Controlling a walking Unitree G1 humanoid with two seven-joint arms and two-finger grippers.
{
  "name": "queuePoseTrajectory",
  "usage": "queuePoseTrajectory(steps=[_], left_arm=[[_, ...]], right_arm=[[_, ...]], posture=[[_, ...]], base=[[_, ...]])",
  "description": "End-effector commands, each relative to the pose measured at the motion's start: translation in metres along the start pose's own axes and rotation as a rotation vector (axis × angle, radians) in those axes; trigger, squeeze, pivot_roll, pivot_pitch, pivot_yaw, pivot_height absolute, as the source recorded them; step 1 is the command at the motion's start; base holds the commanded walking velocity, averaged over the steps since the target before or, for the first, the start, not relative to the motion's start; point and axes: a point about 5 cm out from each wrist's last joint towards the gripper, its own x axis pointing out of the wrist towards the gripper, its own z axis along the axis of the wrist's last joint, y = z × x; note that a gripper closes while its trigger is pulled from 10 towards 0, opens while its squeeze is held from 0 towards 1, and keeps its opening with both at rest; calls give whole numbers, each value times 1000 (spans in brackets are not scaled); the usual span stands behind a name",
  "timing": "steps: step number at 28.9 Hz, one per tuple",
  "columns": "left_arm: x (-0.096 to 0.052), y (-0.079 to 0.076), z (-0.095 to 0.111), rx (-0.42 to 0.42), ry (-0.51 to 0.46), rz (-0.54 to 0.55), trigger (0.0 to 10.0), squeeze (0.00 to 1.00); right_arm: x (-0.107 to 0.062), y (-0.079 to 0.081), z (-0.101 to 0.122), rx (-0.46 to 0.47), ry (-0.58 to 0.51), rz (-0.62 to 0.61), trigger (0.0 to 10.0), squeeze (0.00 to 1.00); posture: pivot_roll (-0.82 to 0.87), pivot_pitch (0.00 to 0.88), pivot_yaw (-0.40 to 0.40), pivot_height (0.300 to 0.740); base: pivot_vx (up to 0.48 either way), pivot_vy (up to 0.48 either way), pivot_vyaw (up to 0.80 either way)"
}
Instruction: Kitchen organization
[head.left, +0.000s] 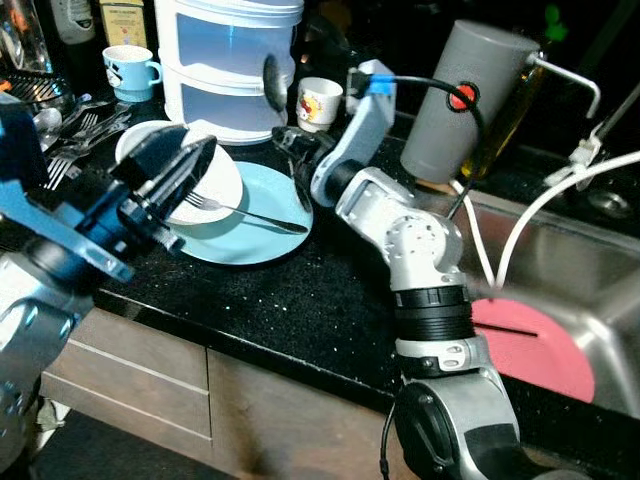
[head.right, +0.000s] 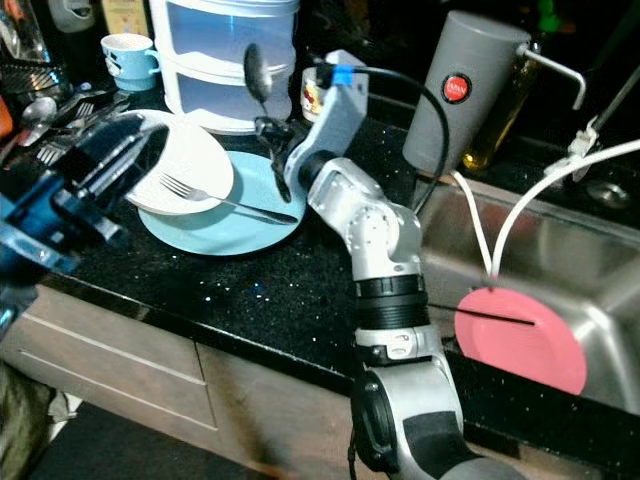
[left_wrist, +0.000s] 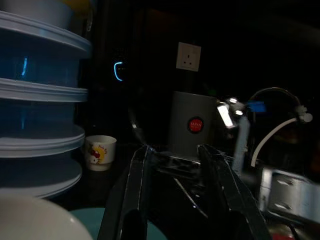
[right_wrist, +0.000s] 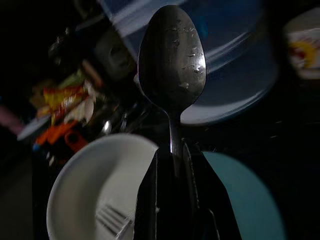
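Above the blue plate (head.right: 215, 232), the right pincer (head.right: 268, 132) is clamped tight on an upright spoon (head.right: 257, 72)

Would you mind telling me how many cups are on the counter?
2: a blue cup at the far left, and a white cartoon cup beside the stacked container. Others may be hidden.

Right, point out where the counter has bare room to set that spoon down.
Bare black counter lies along the front edge, between the blue plate and the sink. Crowded: the back left corner, with loose cutlery, blue cup and stacked containers. The right gripper holds the spoon above the plate.
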Motion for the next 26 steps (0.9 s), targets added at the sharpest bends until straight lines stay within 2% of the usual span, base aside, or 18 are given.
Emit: queuePoseTrajectory(steps=[1,8,16,20,26], left_arm=[[3,0,-1,-17,-18,0,10000,0],[7,10,-2,-25,-25,37,10000,0],[8,17,-1,-23,-33,52,10000,0],[8,19,0,-18,-39,59,10000,0],[8,22,-1,-14,-41,77,10000,0]], right_arm=[[-4,-3,5,16,-58,-14,10000,0],[-7,-10,10,-9,-103,-69,10000,0],[-11,-16,15,-4,-149,-105,10000,0],[-10,-17,20,-37,-170,-129,10000,0],[-11,-36,30,-106,-203,-223,10000,0]], posture=[[84,0,-40,740],[86,0,12,740],[90,0,16,740],[100,0,15,740],[136,0,8,740]], base=[[0,0,0],[0,0,0],[0,0,0],[0,0,0],[0,0,-539]])
